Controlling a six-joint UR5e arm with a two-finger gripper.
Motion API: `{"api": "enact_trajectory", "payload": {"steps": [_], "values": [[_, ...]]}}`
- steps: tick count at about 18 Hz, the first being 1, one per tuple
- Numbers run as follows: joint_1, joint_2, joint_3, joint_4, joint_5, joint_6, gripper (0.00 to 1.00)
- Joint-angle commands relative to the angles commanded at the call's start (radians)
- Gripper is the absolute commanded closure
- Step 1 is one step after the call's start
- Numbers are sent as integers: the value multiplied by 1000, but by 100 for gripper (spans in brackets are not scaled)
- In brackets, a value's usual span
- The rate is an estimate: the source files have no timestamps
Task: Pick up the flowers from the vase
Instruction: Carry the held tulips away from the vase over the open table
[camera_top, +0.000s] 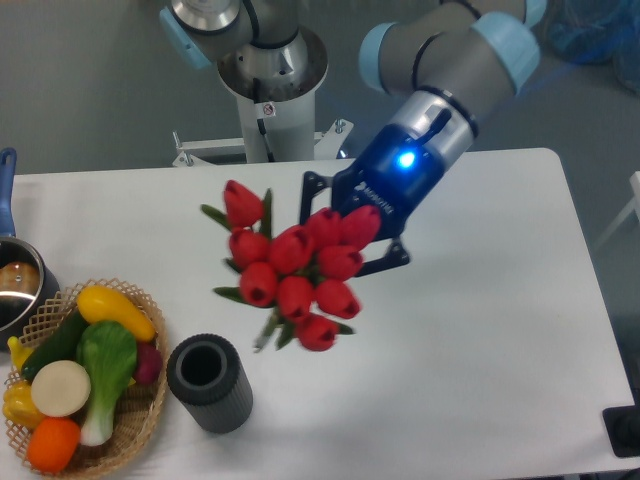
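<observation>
- The white table (480, 330) takes up most of the view, grey floor behind it.
- The UR5e arm (450, 60) reaches in from the top, with a blue light lit on its wrist.
- Its gripper (345, 235) is clamped on the flowers (295, 270), black fingers on either side of the bunch.
- The red tulip bunch hangs in the air, clear of the vase, with the green stem ends poking out low on the left.
- A wicker basket (150, 420) full of veggies sits at the lower left.
- The vase (210, 383) stands upright just beside the basket, below and left of the bunch, its opening showing dark.
- A metal pot (15, 285) peeks in at the left edge.
</observation>
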Motion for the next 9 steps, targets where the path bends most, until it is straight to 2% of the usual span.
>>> {"api": "enact_trajectory", "payload": {"steps": [3,5,9], "values": [[23,0,-3,-2,80,61,100],[44,-3,-21,-3,137,165,96],[100,-3,-51,-9,220,266,100]]}}
